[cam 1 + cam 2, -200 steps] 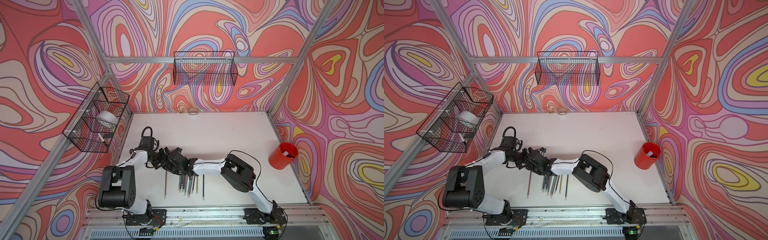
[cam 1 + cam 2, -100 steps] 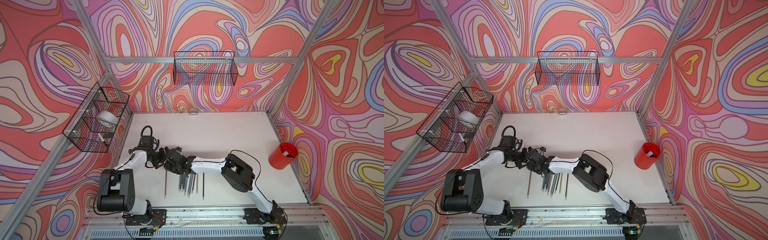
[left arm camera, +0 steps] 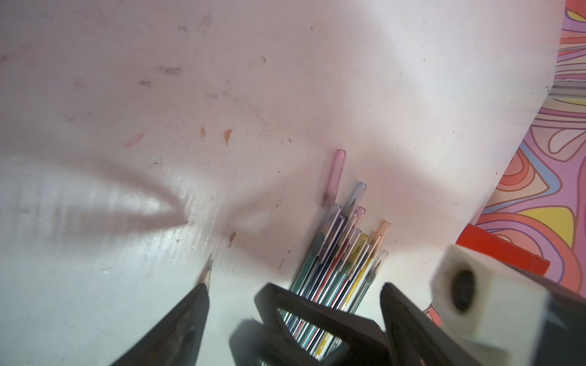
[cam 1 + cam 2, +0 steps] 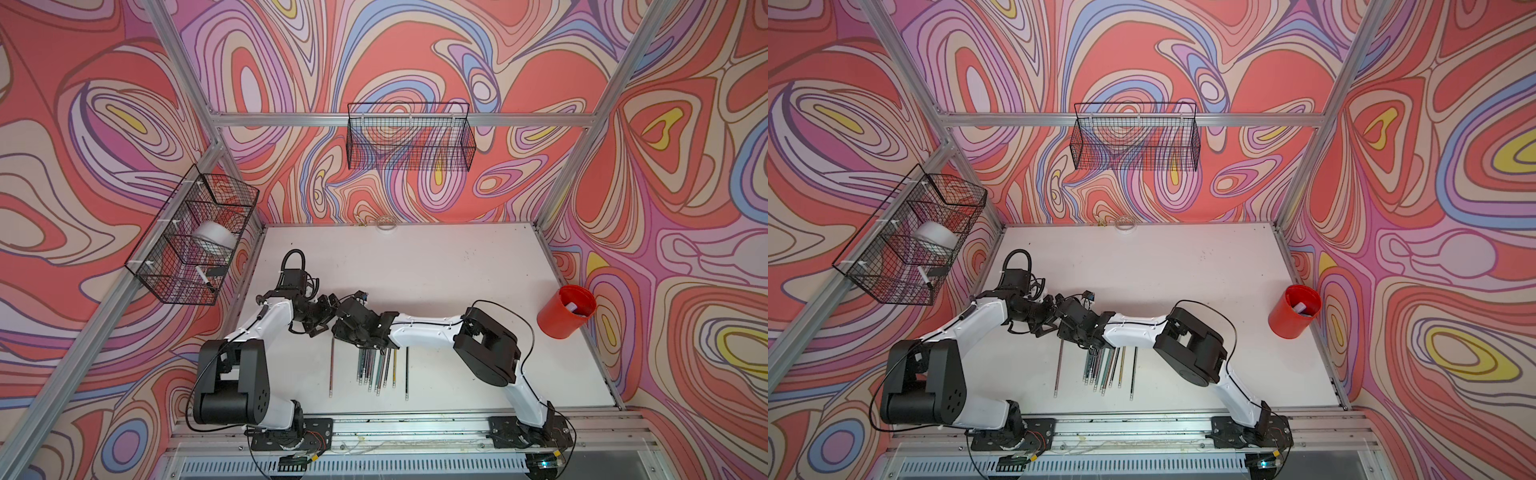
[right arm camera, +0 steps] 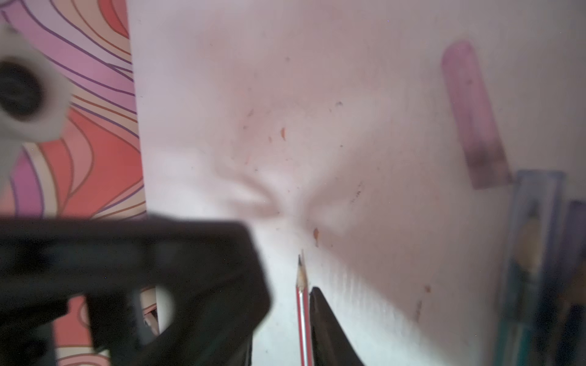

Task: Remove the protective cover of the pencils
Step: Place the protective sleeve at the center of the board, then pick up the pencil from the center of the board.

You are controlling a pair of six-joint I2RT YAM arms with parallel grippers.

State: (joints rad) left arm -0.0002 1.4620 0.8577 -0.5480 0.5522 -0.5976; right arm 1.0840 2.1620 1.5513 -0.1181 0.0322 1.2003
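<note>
Several pencils lie bundled on the white table, their far ends in translucent protective covers of lavender, bluish, orange and clear plastic. One red-and-white striped pencil lies apart to the left with a bare sharpened tip. A loose pink cover lies just beyond the bundle. My left gripper stands wide open over the tips, holding nothing. My right gripper sits close beside it, jaws a little apart. The striped pencil lies on the table below its fingers.
A red cup stands at the table's right edge. One wire basket hangs on the back wall. Another on the left wall holds a white roll and a marker. A small clear ring lies at the back edge.
The left wrist has edged slightly left and away, the right wrist slightly right and away, over the pencil tips. The pencils on the table have not moved.
</note>
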